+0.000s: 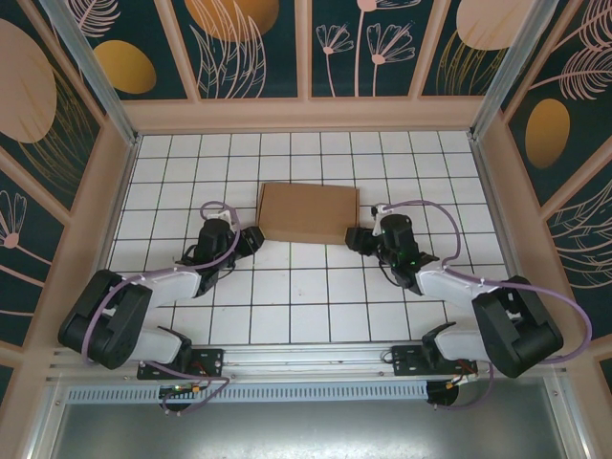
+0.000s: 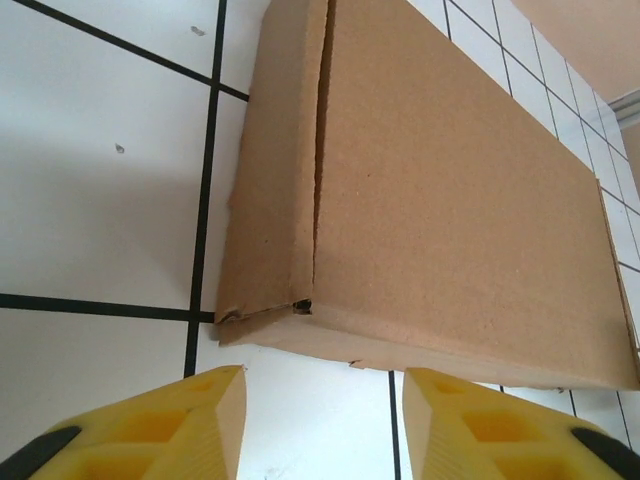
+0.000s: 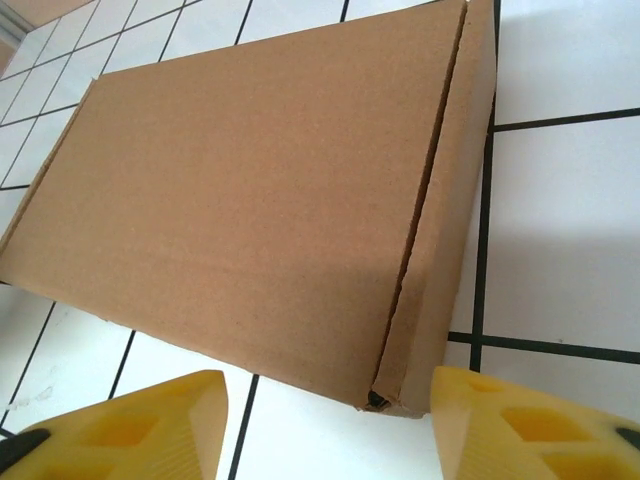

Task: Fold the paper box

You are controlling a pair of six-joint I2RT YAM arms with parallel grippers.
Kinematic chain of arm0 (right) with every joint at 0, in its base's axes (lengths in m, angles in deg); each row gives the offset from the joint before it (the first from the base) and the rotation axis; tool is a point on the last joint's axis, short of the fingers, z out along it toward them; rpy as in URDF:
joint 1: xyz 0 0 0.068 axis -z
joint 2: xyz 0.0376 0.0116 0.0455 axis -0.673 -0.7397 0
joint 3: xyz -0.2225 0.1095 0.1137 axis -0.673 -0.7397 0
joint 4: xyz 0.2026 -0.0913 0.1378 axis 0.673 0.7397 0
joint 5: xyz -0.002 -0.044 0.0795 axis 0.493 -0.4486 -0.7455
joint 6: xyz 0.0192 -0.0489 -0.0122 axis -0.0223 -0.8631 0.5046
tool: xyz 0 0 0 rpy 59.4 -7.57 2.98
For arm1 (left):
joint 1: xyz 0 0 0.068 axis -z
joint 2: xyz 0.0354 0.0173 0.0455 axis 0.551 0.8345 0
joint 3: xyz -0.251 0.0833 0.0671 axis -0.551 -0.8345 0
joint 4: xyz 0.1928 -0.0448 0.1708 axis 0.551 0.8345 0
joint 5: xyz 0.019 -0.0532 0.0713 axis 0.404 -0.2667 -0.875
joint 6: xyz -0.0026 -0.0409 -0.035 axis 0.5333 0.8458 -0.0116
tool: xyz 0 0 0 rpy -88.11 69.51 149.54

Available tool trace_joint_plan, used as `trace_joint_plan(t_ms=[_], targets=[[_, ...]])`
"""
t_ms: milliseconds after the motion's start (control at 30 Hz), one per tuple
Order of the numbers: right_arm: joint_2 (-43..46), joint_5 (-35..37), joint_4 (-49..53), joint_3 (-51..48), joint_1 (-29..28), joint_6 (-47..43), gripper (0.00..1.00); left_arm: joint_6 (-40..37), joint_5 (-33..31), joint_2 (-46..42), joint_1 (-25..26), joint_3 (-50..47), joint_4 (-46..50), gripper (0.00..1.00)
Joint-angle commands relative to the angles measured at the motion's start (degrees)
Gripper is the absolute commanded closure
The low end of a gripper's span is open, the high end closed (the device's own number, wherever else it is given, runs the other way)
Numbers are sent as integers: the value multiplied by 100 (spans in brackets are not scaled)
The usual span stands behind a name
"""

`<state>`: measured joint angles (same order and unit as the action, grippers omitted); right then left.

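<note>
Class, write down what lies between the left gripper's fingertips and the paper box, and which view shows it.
Just bare table tile. The left gripper stands open, short of the paper box and its near edge, seen in the left wrist view.

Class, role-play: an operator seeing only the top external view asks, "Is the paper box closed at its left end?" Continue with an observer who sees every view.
Observer: Left wrist view: the paper box shows a thin dark slit beside its lid.
Operator: The right end?
Observer: Right wrist view: a small dark hole at the near corner.
Operator: Either end effector gripping?
Observer: No; the left end effector and right end effector are open.
</note>
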<state>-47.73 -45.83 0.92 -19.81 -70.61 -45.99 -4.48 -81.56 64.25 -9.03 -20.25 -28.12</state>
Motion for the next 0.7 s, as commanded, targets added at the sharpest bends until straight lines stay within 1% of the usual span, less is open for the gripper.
trace_joint_plan(t_ms=[0, 67, 133, 200, 267, 400, 533, 667], targets=[[150, -489, 90, 230, 156, 45, 41, -32, -128, -369, 4, 169, 162, 52], [29, -549, 256, 400, 242, 173, 40, -49, -273, -461, -30, 202, 140, 48], [-212, -357, 575, 681, 304, 390, 40, -73, -350, -364, -119, 320, 139, 44], [-617, -259, 987, 1075, 401, 647, 46, -91, -338, -111, -239, 547, 174, 43], [-953, -291, 1120, 1305, 447, 783, 50, -154, -342, 246, -278, 852, 302, 44], [-1525, -327, 1211, 1634, 467, 902, 54, -91, -270, 943, -287, 1398, 510, 52], [-1973, -410, 1131, 1882, 487, 830, 57, 77, -37, 1431, -284, 1533, 152, 60], [-2454, -472, 1184, 2253, 571, 706, 65, 120, 71, 1873, -295, 1743, 47, 68]])
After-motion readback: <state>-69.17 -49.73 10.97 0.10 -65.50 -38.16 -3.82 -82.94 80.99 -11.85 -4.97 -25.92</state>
